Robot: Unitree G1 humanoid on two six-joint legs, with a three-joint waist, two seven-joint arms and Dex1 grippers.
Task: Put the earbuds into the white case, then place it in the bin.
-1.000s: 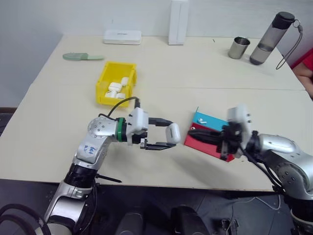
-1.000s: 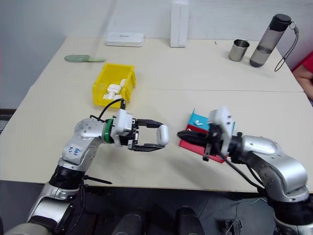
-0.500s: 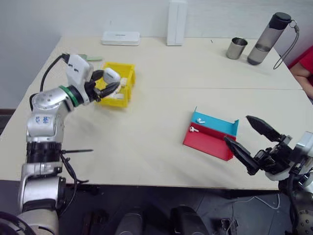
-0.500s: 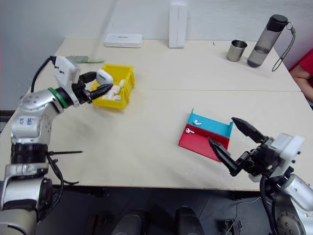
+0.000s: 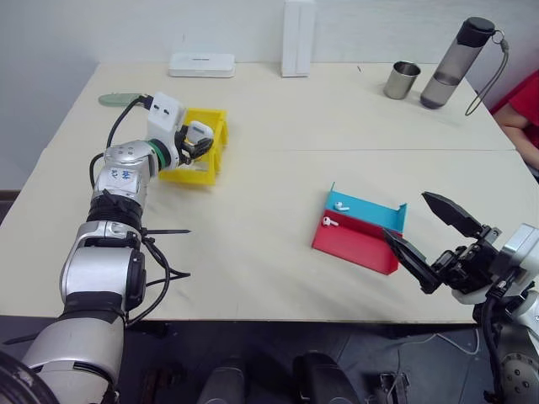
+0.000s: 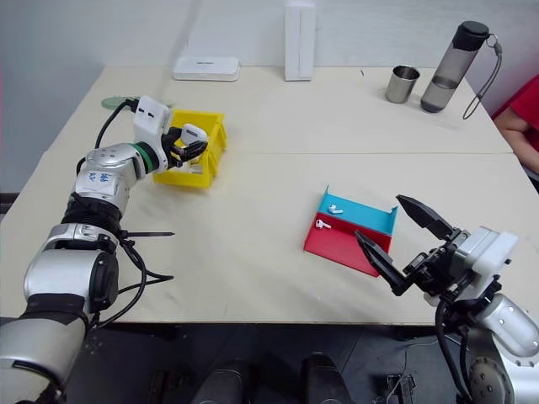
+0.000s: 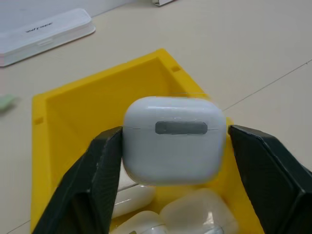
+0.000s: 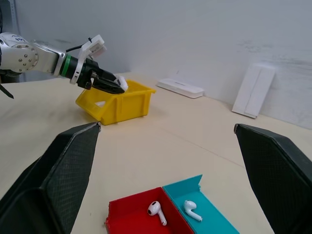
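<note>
Left gripper (image 7: 170, 161) reaches forward, roughly level, arm stretched out over the table (image 5: 269, 118) with the wrist above the near rim of the bin (image 7: 92, 97). Its 2 black fingers (image 7: 97, 165) stand apart on either side of the white case (image 7: 173, 139). One finger lies against the case's side; the other shows a slight gap, so whether the case is gripped or just released cannot be told. Case lid is closed, hinge strip facing the wrist camera, and it sits above the bin's open top. Directly below the gripper, inside the bin, lie several more white cases (image 7: 195, 212). Beyond the bin, further along the pointing direction, a flat white box (image 7: 44, 34) lies on the table.

Right gripper (image 6: 408, 244) is held high near the table's front edge, well apart from the left one, pointing forward and slightly upward, fingers (image 8: 63, 180) spread wide, holding nothing. Just ahead of its fingertips sits the red and blue tray (image 6: 349, 236), with 2 earbuds (image 8: 157, 210) in it, 1 in the red half, 1 in the blue. Far beyond stand a tall white box (image 5: 296, 38), a metal cup (image 5: 402, 80) and a dark bottle (image 5: 455, 63).
</note>
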